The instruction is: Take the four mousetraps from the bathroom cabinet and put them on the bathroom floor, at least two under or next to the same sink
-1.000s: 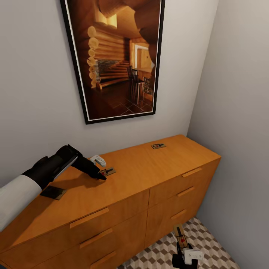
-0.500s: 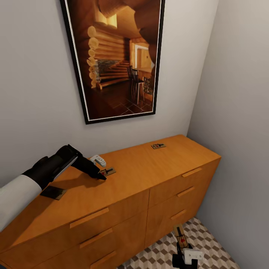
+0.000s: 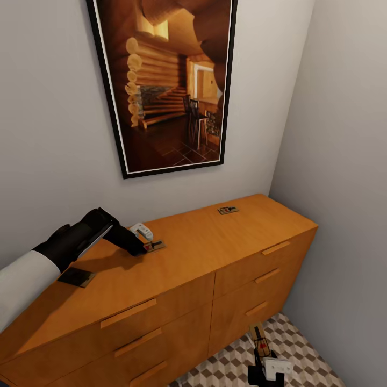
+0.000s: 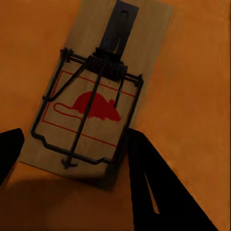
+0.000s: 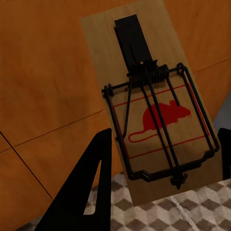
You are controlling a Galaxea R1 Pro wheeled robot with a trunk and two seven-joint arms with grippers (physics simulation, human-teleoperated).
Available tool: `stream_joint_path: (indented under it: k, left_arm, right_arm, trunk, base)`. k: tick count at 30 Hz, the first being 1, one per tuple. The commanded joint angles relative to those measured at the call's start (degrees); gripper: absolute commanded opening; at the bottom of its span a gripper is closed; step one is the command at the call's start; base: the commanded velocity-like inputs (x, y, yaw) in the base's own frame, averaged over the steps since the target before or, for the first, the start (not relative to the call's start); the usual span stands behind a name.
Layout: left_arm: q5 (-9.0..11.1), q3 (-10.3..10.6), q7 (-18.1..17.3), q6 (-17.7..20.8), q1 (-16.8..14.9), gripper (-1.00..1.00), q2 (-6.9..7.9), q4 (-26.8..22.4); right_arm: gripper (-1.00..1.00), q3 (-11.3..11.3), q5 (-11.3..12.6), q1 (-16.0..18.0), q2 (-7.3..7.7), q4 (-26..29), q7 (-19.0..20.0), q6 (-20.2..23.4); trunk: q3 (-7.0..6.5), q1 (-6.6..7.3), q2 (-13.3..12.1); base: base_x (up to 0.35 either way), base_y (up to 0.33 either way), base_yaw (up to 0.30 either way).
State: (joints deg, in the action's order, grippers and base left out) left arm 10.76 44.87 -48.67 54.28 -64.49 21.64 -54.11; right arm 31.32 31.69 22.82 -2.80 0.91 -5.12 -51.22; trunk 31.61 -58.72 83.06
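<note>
The orange-brown cabinet [image 3: 215, 242] stands against the wall. On its top, my left gripper [image 3: 146, 248] [image 4: 74, 139] has its fingers pressed against both long edges of a mousetrap [image 3: 156, 245] [image 4: 91, 103] that lies flat. Another mousetrap [image 3: 228, 210] lies farther right on the top. A flat dark rectangle [image 3: 77, 277] lies under my left arm. Low in front of the drawers, my right gripper [image 3: 262, 352] [image 5: 165, 132] is shut on a mousetrap [image 3: 259, 338] [image 5: 159, 115], held above the cube-patterned bathroom floor [image 3: 226, 365] [image 5: 163, 211]. The sink is out of view.
A large framed picture [image 3: 166, 80] hangs above the cabinet. A grey side wall [image 3: 344, 188] closes the corner on the right, leaving a narrow strip of tiles between it and the cabinet's end.
The left gripper's tip has shifted slightly back onto the mousetrap on the cabinet top. The right arm and its mousetrap have not moved.
</note>
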Motion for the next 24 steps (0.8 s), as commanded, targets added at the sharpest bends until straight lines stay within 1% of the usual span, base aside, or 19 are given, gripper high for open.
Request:
stream_joint_path:
  k: [1, 16, 21, 24]
  left_arm:
    - [-0.3, 0.3, 0.1, 0.1, 1.0, -1.0, 0.07, 0.0]
    - [-0.3, 0.3, 0.1, 0.1, 0.9, -1.0, 0.02, 0.0]
    - [-0.4, -0.3, 0.3, 0.2, 0.9, -1.0, -0.1, -0.1]
    - [-0.4, -1.0, 0.4, 0.3, 0.9, -1.0, -1.07, -0.3]
  right_arm:
    - [-1.0, 0.5, 0.1, 0.0, -0.02, 0.0, -0.4, -0.1]
    - [-1.0, 0.5, 0.1, 0.0, -0.02, 0.0, -0.4, -0.2]
    - [-1.0, 0.5, 0.1, 0.1, -0.02, 0.0, -0.4, -0.2]
    - [-1.0, 0.5, 0.1, 0.1, -0.02, 0.0, -0.4, -0.1]
  trunk:
    - [0.08, -0.01, 0.0]
    - [0.08, -0.01, 0.0]
    - [0.08, -0.01, 0.0]
    - [0.08, -0.01, 0.0]
  base:
    - [0.0, 0.0, 0.0]
    - [0.0, 0.0, 0.0]
    - [0.0, 0.0, 0.0]
    - [0.0, 0.0, 0.0]
